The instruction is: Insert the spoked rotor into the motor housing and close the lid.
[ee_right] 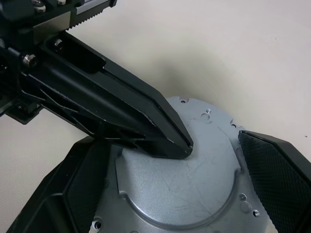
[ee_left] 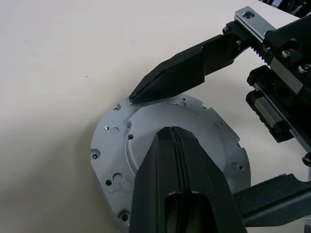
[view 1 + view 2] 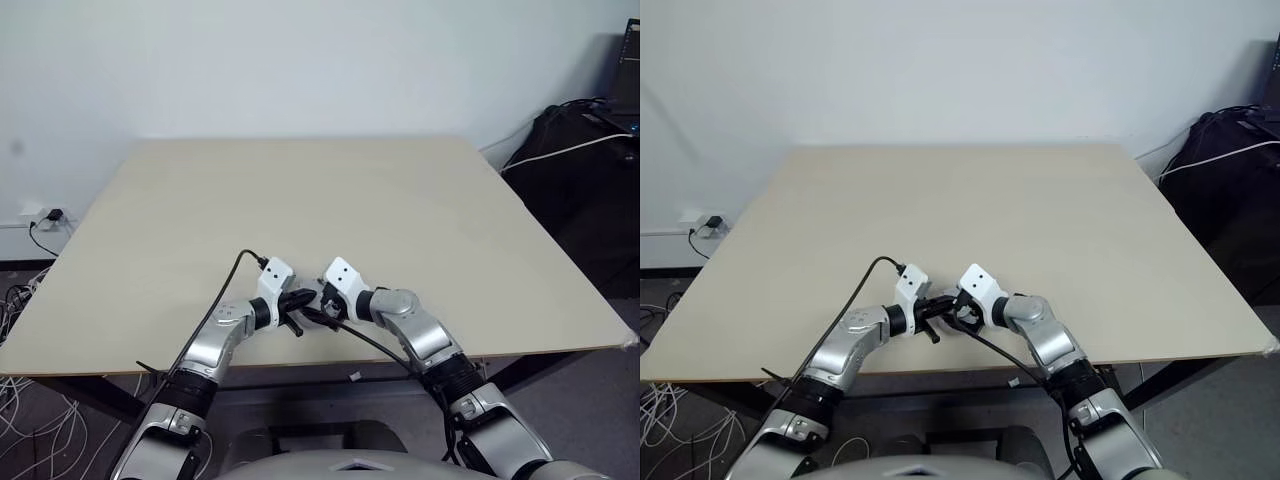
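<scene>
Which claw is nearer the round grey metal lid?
Left. The left claw, shut, has its tip on the round grey metal lid's plain face; the right claw stands open, one finger on each side of its rim.

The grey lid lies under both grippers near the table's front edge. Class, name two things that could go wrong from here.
1. The shut left gripper presses its tip on the lid; pushing off-centre might tilt or slide it.
2. The right gripper stands open around the lid, fingers at its rim; closing unevenly could shove it sideways. The table edge is near, so a slip might drop it.
</scene>
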Tool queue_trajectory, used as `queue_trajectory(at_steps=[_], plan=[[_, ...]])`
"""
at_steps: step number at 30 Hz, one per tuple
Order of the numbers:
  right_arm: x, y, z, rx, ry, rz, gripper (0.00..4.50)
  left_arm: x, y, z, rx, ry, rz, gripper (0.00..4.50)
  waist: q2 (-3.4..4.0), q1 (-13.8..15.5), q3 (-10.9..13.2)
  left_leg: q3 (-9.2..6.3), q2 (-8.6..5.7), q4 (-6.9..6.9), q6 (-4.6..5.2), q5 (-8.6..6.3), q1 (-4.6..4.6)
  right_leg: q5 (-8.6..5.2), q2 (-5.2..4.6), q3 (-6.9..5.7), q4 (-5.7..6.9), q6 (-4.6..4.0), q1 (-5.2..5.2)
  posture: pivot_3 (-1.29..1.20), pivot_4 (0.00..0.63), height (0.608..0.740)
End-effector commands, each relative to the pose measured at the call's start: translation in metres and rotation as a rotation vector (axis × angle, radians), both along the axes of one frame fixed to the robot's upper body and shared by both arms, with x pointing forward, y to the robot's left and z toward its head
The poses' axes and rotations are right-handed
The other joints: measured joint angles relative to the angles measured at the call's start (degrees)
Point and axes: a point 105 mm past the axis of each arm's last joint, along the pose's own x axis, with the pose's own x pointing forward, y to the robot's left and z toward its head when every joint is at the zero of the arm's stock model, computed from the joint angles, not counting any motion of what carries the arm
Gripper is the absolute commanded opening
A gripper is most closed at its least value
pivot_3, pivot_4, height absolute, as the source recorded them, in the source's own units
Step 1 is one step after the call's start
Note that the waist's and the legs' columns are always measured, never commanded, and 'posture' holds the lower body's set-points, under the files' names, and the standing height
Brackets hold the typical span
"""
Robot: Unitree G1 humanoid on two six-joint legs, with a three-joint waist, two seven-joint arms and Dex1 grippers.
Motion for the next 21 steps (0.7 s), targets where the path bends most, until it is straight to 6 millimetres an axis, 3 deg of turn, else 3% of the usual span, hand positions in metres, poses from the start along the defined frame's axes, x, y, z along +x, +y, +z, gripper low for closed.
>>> queue_trajectory(at_steps=[1,15,21], plan=[[-0.006,-0.007,-0.012,-0.053,0.040,0.003,4.48,-0.004,-0.007,-0.002,0.008,0.011,-0.027,0.00,0.00,0.02,0.00,0.00,0.00,0.00,0.00,0.00,0.00,0.00,0.00,0.00,0.00,0.00,0.00,0.00,0.000,0.740],[-0.022,-0.020,0.007,-0.050,0.035,0.055,4.48,-0.004,-0.008,-0.002,-0.002,0.015,-0.025,0.00,-0.03,0.31,0.02,-0.02,-0.04,-0.11,0.02,-0.02,-0.09,-0.06,-0.04,0.00,-0.10,-0.01,-0.07,0.00,0.000,0.740],[-0.014,-0.023,0.019,-0.011,-0.016,-0.014,4.48,-0.004,-0.009,-0.002,-0.004,0.016,-0.026,0.00,-0.08,0.36,0.05,-0.02,-0.05,-0.19,0.00,-0.01,-0.13,-0.11,-0.03,0.00,-0.10,-0.03,-0.15,0.00,0.000,0.740]])
